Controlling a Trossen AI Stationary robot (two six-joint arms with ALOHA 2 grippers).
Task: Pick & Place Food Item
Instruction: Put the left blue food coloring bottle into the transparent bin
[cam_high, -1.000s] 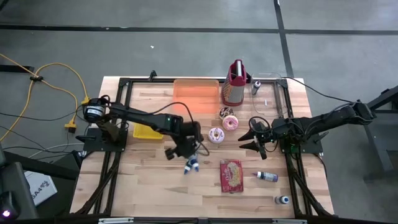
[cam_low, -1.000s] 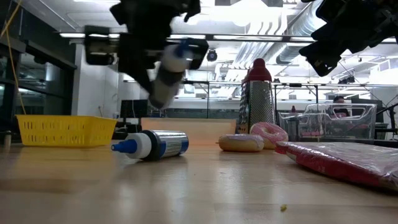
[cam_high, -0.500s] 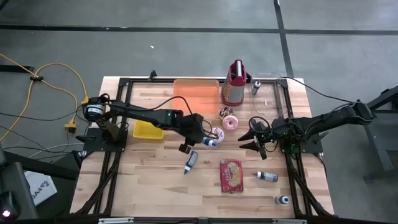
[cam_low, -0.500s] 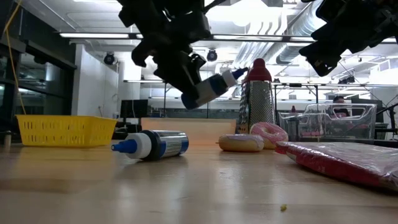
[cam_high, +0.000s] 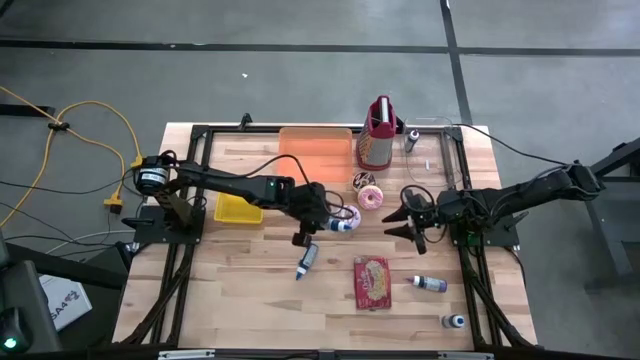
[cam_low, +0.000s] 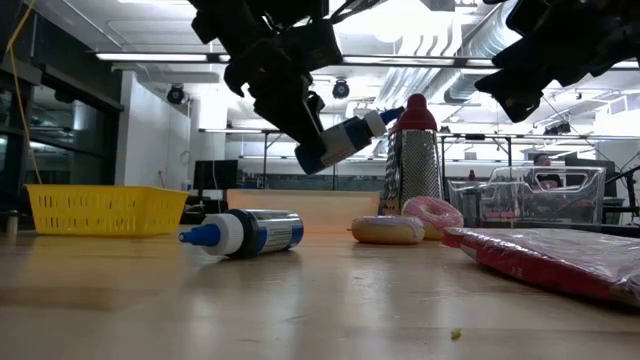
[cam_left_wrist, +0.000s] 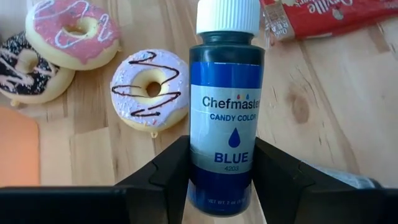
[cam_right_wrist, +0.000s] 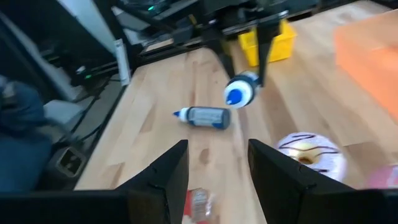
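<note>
My left gripper (cam_high: 322, 222) is shut on a blue candy-colour bottle (cam_left_wrist: 226, 118) with a white cap, held in the air next to the white-iced donut (cam_left_wrist: 152, 92). A pink donut (cam_high: 371, 197) leans on a chocolate donut (cam_high: 363, 180) on the table just beyond it. A second blue bottle (cam_high: 305, 262) lies on its side nearer the front edge. A red food packet (cam_high: 372, 281) lies flat to its right. My right gripper (cam_right_wrist: 217, 180) hangs open over the table's right side, touching nothing. My left gripper pinches the bottle's lower body (cam_left_wrist: 221, 186), near its bottom end, between the two fingers (cam_left_wrist: 171, 174), one on each side. The bottle lies across the fingers, cap pointing out to one side. It hangs clear of the table, tilted, cap (cam_low: 375, 121) toward the table's right and slightly up.
An orange tray (cam_high: 315, 150), a metal grater (cam_high: 377, 135) and a clear container (cam_high: 435, 150) stand along the far edge. A yellow basket (cam_high: 238, 208) sits at the left. Two small bottles (cam_high: 430, 284) (cam_high: 455, 321) lie at the near right.
My left gripper has carried the bottle away from the lying bottle, toward the table's far right and the donuts, rising slightly and rolling its wrist. The bottle has swung round, so its cap now points toward the right edge. For the last half second it has kept still.
</note>
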